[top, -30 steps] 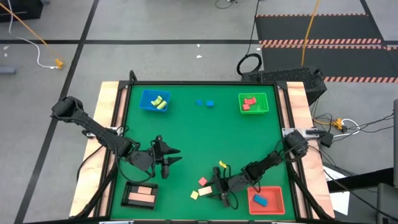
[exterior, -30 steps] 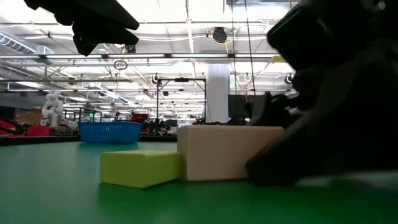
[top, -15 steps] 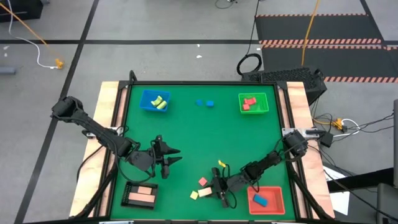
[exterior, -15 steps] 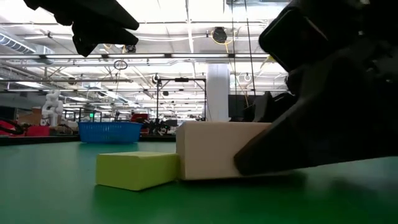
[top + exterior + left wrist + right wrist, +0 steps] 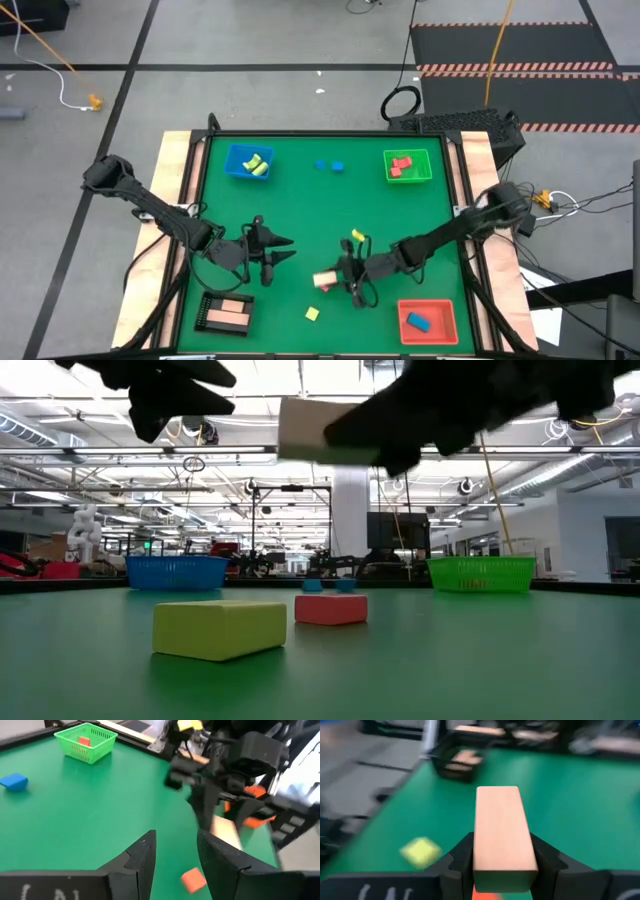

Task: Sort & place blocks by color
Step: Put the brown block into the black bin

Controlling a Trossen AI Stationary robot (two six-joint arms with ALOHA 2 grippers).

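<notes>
The cream block (image 5: 502, 832) is off the green surface (image 5: 330, 210), clamped lengthwise between the jaws of the right gripper (image 5: 345, 280) near the front middle of the surface. The right wrist view shows this grip plainly: a long pale bar with a dark finger (image 5: 462, 855) pressed to each side. The high view shows only a small pale patch at the gripper's tip (image 5: 324, 280). The low view adds that the bar hangs well above the surface (image 5: 320, 428), with a yellow-green block (image 5: 220, 628) and a red block (image 5: 331, 609) lying below it, apart from each other. The red block is barely visible under the bar in the right wrist view.

From above, other things show that the low view hides or blurs: a black tray (image 5: 225, 313) at the front left holding pale bars, a red tray (image 5: 429, 320) at the front right with a blue block (image 5: 417, 321) in it, and a blue tray (image 5: 248, 162) and green tray (image 5: 407, 166) at the far side.

The left gripper (image 5: 175, 855) hovers left of centre with its jaws apart, holding nothing.
</notes>
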